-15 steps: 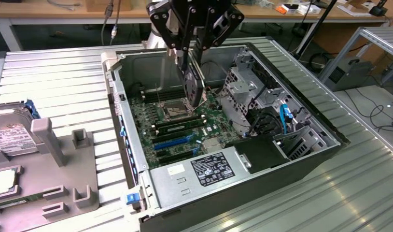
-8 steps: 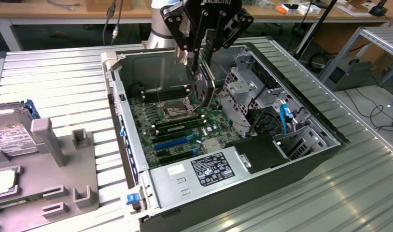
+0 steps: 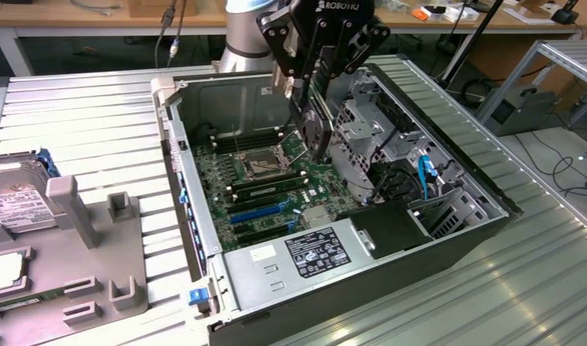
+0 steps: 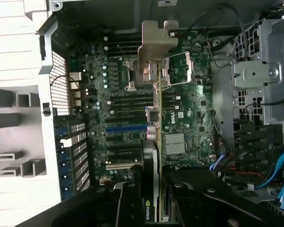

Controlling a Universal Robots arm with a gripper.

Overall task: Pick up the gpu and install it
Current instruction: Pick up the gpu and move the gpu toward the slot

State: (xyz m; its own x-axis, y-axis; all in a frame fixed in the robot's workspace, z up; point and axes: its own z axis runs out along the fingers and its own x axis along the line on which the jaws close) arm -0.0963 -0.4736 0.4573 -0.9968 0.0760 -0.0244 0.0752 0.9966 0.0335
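The open computer case (image 3: 322, 297) lies on its side on the tabletop (image 3: 91, 122), so the motherboard (image 3: 308, 196) faces up for access. The gpu (image 3: 315, 133) hangs upright above the board, apparently crosswise to the slots and not yet seated. The gripper (image 3: 311, 92) has its fingers clamped on the card's upper edge.
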